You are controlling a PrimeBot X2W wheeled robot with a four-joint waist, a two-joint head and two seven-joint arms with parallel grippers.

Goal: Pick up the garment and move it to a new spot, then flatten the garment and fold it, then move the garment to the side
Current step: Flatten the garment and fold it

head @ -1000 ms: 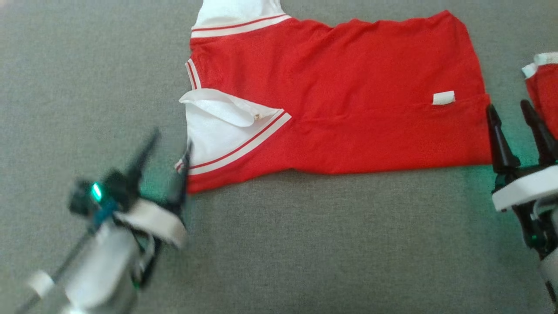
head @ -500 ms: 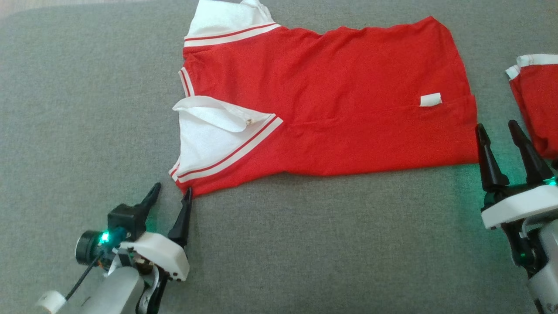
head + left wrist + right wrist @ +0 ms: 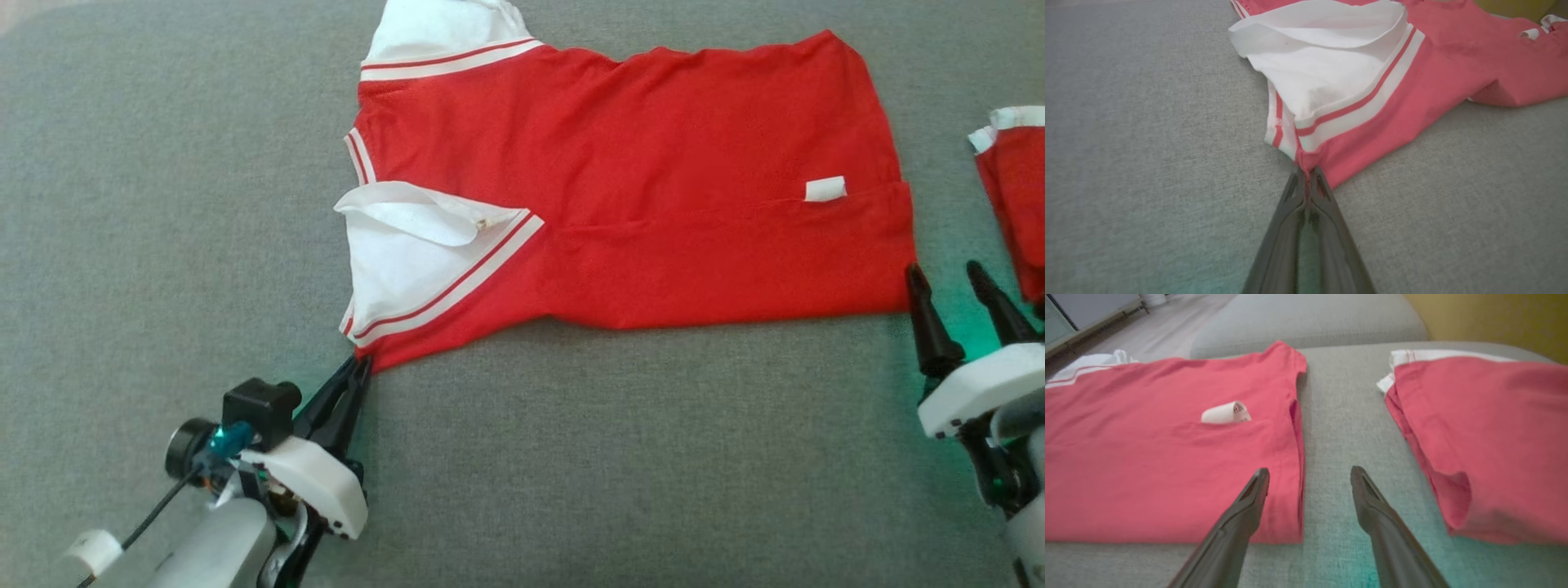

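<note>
Red garment [image 3: 637, 180] lay flat on the grey cloth surface [image 3: 571, 457], folded lengthwise, long axis running left to right, across the far middle of the head view. Its white panel with red stripes [image 3: 408, 261] sat at the left end, with a flap of white fabric turned back over it. A small white label [image 3: 825, 189] stuck out along the fold line near the right end.

Left gripper [image 3: 357, 374] was at the near left corner of the garment, fingers pressed together. Left wrist view showed a sliver of red fabric pinched between the two tips, just where the striped band met the red hem. That corner came to a point at the gripper.

Right gripper [image 3: 944, 267] stood at the near right corner, fingers apart. In the right wrist view its left finger overlapped the garment's hem corner and its right finger was over bare grey surface. Could not tell whether either tip touched the cloth.

Second red garment [image 3: 1016, 204], white edge at its far end, lay to the right, apart from the first, with a strip of grey surface between the two. Green light glowed on the surface around the right gripper
</note>
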